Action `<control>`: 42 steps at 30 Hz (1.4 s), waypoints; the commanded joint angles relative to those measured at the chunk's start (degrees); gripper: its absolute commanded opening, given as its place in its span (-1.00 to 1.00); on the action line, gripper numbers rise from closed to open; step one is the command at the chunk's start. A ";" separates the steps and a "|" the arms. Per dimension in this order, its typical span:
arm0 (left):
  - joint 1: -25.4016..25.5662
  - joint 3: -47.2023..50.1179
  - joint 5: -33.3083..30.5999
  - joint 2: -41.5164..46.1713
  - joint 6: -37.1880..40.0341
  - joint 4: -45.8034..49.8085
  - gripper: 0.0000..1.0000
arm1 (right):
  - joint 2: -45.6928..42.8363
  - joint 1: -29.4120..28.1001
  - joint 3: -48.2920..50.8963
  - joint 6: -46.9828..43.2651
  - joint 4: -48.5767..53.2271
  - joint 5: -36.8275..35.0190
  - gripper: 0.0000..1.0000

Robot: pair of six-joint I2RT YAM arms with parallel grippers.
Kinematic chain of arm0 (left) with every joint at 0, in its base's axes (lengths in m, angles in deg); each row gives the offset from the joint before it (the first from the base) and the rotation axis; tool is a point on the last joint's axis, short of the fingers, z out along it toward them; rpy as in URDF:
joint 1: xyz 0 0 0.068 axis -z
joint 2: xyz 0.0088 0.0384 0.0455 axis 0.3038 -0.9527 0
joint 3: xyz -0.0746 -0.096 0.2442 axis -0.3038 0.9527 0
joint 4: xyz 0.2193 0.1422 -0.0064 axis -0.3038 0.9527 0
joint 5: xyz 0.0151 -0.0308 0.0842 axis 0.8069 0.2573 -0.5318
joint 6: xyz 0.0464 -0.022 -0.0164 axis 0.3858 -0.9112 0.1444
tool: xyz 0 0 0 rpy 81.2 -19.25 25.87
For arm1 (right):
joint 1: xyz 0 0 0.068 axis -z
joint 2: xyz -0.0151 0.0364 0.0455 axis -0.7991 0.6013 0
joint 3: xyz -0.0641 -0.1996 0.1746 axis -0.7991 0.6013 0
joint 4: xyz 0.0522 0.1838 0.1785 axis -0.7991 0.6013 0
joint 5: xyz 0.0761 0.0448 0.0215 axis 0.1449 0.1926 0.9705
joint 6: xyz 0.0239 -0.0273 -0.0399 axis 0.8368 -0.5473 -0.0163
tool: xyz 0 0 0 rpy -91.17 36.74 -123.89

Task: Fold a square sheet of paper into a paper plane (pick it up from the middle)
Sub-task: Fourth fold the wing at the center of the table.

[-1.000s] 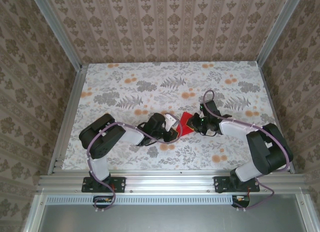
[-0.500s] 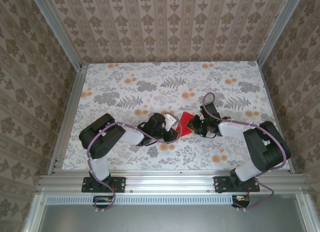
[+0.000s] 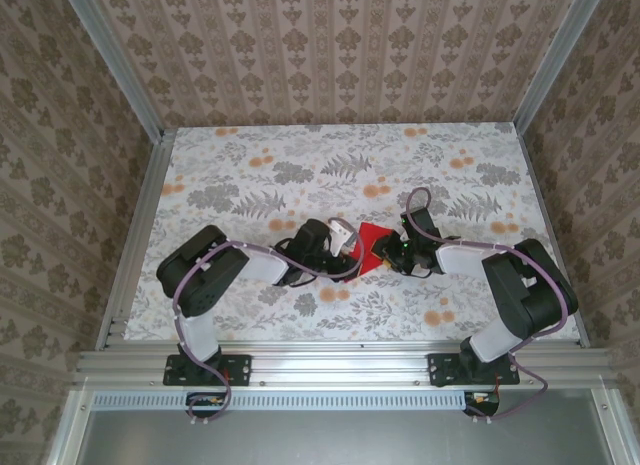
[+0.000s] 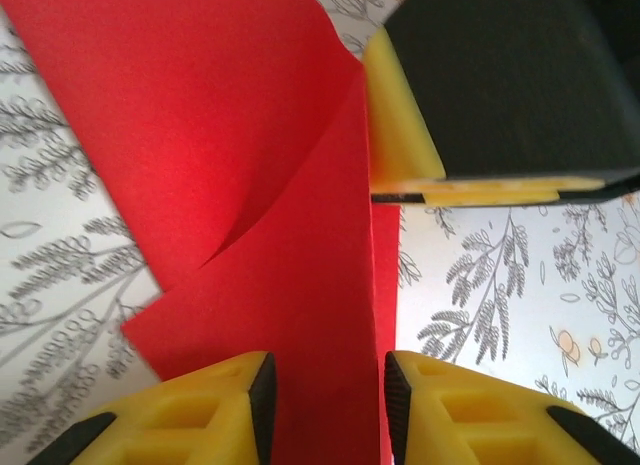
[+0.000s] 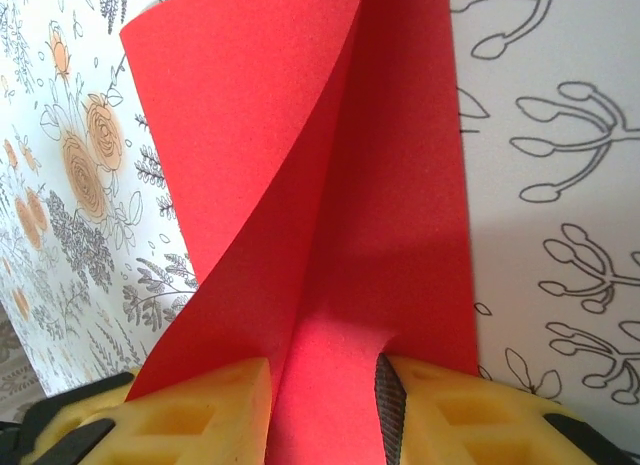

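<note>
Top external table [image 3: 300, 155]: floral print, pale.
Square sheet of paper [image 3: 375, 243]: bright red, creased, one flap curling up, lying mid-table between both grippers.
Left gripper [image 4: 325, 375]: fingers parted, astride paper.
Right gripper [image 5: 322, 380]: fingers parted, astride raised fold.

Bent the left arm [image 3: 215, 270] at the elbow, forearm stretched rightward toward the middle. Folded the right arm [image 3: 515, 285] likewise, forearm pointing leftward, so that both wrists sat low, close together and facing each other. Held the left fingers [image 4: 200, 410] parted, with a clear gap between the yellow pads. Held the right fingers [image 5: 200, 410] parted in the same way, one pad just beyond the left fingertips.
</note>
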 commanded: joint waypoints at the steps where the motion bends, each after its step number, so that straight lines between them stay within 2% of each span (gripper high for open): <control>1: -0.58 -3.11 -0.04 0.46 -1.92 3.84 -0.22 | 2.14 0.46 1.01 0.66 0.42 -0.82 -0.27; 9: -0.68 -8.09 -0.32 -1.82 -3.21 8.00 -0.19 | 2.65 0.53 1.64 1.01 0.18 -0.59 -0.24; 26: -0.39 -11.25 0.15 -5.01 -4.26 13.48 -0.51 | 3.10 0.72 2.75 4.06 -3.10 0.77 -0.22; 33: -0.76 -11.71 2.06 -5.78 -6.68 12.44 -0.69 | 3.34 1.22 3.83 4.85 -4.65 0.78 -0.21; 42: -3.59 -8.69 6.10 -7.09 -14.08 4.19 -0.84 | 3.04 1.93 4.55 5.08 -6.86 1.84 -0.20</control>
